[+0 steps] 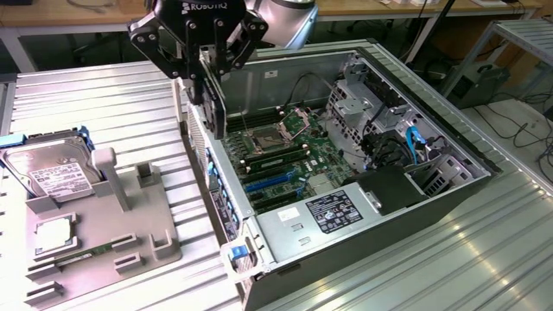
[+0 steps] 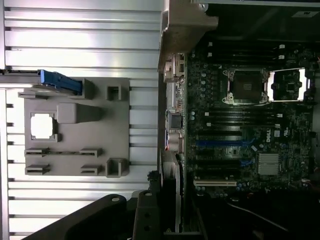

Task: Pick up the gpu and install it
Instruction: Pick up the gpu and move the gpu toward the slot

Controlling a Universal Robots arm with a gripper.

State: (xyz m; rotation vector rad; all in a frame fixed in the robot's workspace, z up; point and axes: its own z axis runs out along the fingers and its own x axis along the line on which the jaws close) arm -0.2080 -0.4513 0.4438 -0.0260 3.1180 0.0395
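The gpu (image 1: pixel 210 97) is a thin black card that hangs edge-on and upright. My gripper (image 1: pixel 207 61) is shut on its upper edge. The card hovers over the left wall of the open computer case (image 1: pixel 436 139), above the motherboard (image 1: pixel 285 155) and apart from it. The blue expansion slots (image 1: pixel 272 183) lie lower on the board, toward the front. In the wrist view the gpu (image 2: pixel 178 195) appears as a pale bracket strip next to a dark finger (image 2: pixel 146 212), close to the case wall and beside the blue slots (image 2: pixel 220 143).
A grey parts fixture (image 1: pixel 151 223) lies on the ribbed metal table at the exterior view's left. It holds a silver hard drive (image 1: pixel 52 172), a processor chip (image 1: pixel 54 236) and a green memory stick (image 1: pixel 82 254). The power supply (image 1: pixel 333 214) and drive cages (image 1: pixel 389 110) crowd the case.
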